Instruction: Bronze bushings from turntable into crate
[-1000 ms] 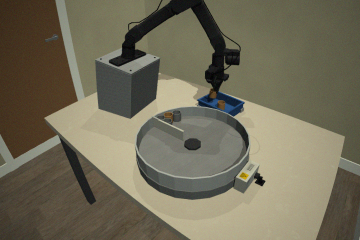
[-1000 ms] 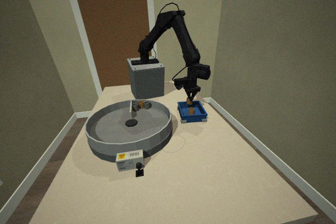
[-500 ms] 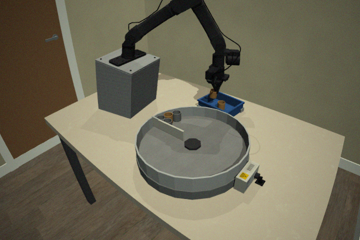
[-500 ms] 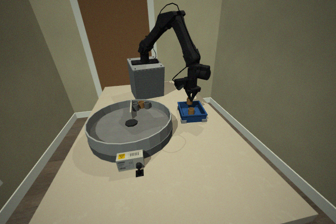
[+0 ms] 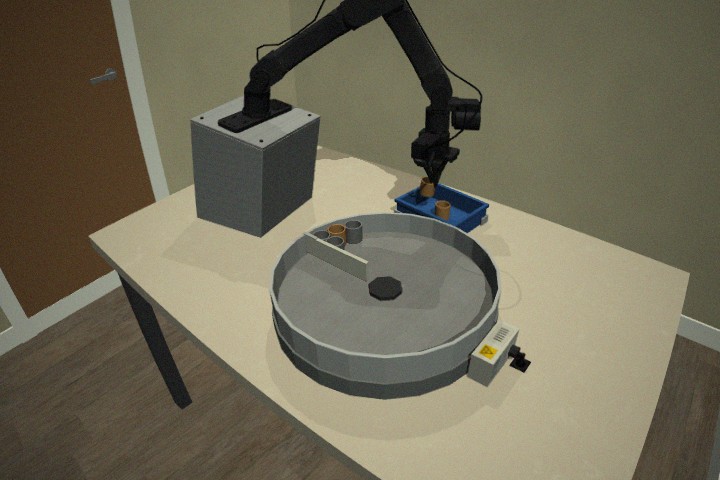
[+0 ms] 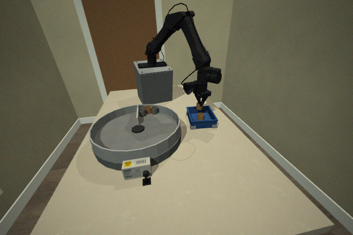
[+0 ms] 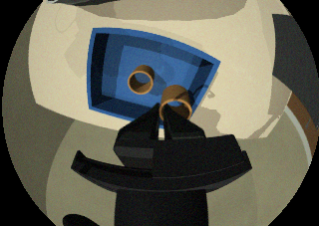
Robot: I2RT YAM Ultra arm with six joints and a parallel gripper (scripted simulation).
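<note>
My gripper [image 5: 433,183] [image 6: 201,105] [image 7: 161,108] is shut on the wall of a bronze bushing [image 5: 426,186] [image 6: 199,105] [image 7: 175,95], which hangs upright over the back part of the blue crate [image 5: 469,219] [image 6: 204,124] [image 7: 125,59]. Another bronze bushing [image 5: 442,210] [image 6: 200,116] [image 7: 144,73] stands in the crate. On the turntable [image 5: 327,308] [image 6: 115,141], a bronze bushing [image 5: 336,233] [image 6: 148,109] stands in a tight cluster with three steel bushings, one steel bushing [image 5: 354,232] [image 6: 154,110] at its side. The two others are partly hidden in the top view.
A pale divider [image 5: 338,257] [image 6: 137,111] stands on the turntable beside the cluster. The turntable has a raised wall and a dark centre hub [image 5: 384,288] [image 6: 138,129]. A white box [image 5: 488,359] [image 6: 135,169] is at its outer side. The arm stands on a grey pedestal [image 5: 230,175] [image 6: 154,87].
</note>
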